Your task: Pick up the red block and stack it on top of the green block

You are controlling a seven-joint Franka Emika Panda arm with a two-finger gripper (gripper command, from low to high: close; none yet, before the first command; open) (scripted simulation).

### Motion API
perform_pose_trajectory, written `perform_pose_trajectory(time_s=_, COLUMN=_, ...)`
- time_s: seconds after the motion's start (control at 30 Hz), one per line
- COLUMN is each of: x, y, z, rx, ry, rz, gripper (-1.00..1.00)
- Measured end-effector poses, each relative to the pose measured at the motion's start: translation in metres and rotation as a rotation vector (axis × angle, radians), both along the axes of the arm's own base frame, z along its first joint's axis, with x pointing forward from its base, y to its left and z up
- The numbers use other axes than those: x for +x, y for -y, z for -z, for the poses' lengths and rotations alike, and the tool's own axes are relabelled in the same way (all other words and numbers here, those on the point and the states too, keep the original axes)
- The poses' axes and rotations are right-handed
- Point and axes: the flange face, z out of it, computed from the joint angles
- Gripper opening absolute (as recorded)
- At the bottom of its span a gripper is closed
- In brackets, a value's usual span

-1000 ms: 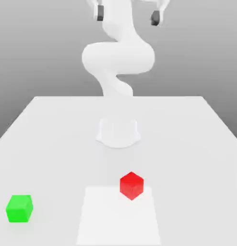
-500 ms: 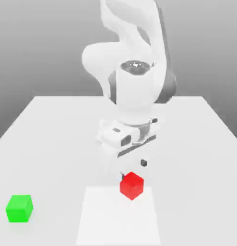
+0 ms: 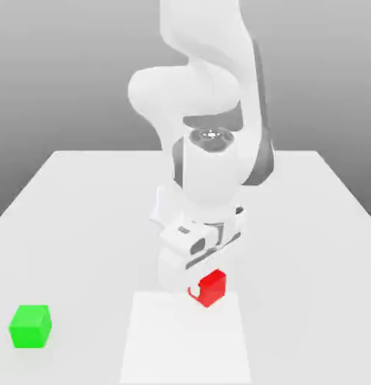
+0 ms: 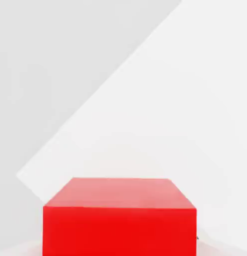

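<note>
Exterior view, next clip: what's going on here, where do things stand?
A white Panda arm has lowered its gripper onto the red block, which is just above the far edge of a paler square patch on the table. The fingers are shut on the block, which is lifted a little. The green block sits alone near the exterior view's left corner, so stacking has not started.

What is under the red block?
The red block is held just above the white table, at the edge of a lighter square patch. The gripper is shut on it and hides part of it; its underside cannot be seen.
</note>
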Motion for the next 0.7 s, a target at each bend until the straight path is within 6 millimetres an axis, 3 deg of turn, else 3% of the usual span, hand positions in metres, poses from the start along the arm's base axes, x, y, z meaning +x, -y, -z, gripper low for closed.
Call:
perform_pose_trajectory(time_s=0.1, x=-0.001, y=0.001, z=-0.023, rx=0.001, ry=0.0, rz=0.002, gripper=-1.0)
perform_pose_trajectory(time_s=0.23, x=0.029, y=0.043, z=-0.035, rx=0.021, ry=-0.005, rz=0.226, gripper=-1.0)
perform_pose_trajectory(time_s=0.47, x=0.07, y=0.17, z=-0.048, rx=0.035, ry=-0.009, rz=0.729, gripper=-1.0)
perform_pose_trajectory(time_s=0.67, x=0.071, y=0.289, z=-0.063, rx=0.009, ry=-0.002, rz=1.131, gripper=-1.0)
perform_pose_trajectory(time_s=0.7, x=0.071, y=0.298, z=-0.059, rx=0.005, ry=0.0, rz=1.159, gripper=-1.0)
